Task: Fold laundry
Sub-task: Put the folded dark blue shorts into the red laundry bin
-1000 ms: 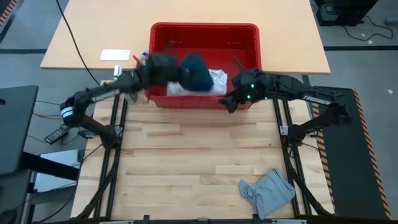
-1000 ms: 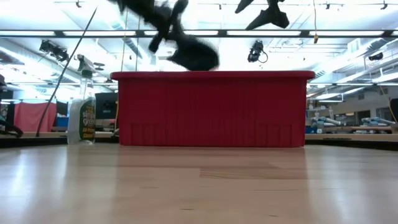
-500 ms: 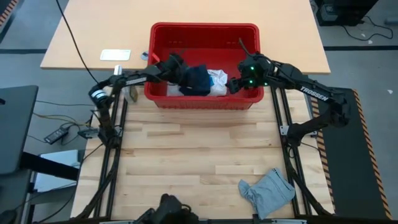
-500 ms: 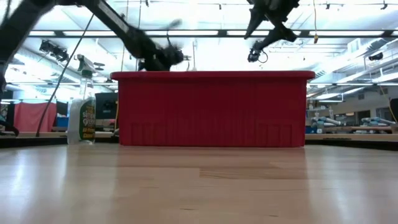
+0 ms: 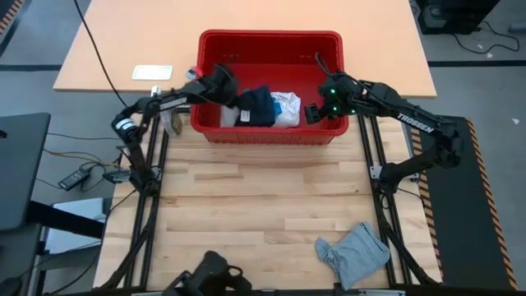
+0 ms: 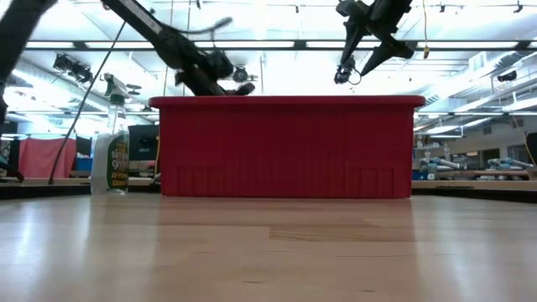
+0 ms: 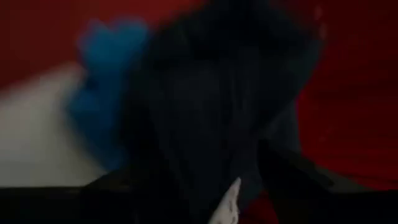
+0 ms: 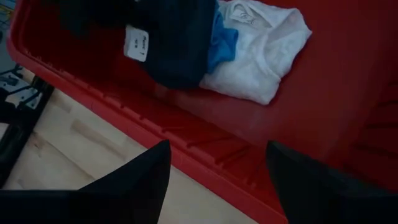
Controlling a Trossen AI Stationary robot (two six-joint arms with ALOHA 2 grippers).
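The red basket [image 5: 271,43] stands at the far side of the wooden table. In it lie a dark navy cloth [image 5: 256,105] with a white tag [image 8: 137,42] and a white crinkly cloth [image 5: 286,107], side by side on the floor. A grey cloth [image 5: 355,253] lies crumpled on the table at the near right. My left gripper [image 5: 234,99] reaches down into the basket from its left, open, with the navy cloth [image 7: 211,106] right before and between its fingers. My right gripper [image 8: 214,186] hangs open over the basket's near right rim [image 8: 205,149] with nothing between its fingers. My left gripper comes at the navy cloth's left end [image 7: 205,162] slanting down from the table's left. Its fingers [image 7: 124,190] stand apart on either side of that end. Whether they touch the cloth I cannot tell. The cloth lies in the basket, beside the white one.
A spray bottle [image 6: 111,144] stands just left of the basket. A white card [image 5: 153,72] lies on the tan table behind. The basket's walls [image 6: 285,147] rise around both cloths. Bare wooden table lies between the basket and the grey cloth. A dark object [image 5: 215,275] shows at the near edge.
My left gripper has swung down into the basket with the navy cloth. The cloth hung above the rim a second ago and now lies on the basket floor beside the white cloth. My right gripper has moved a little toward the far edge, over the basket's near rim.
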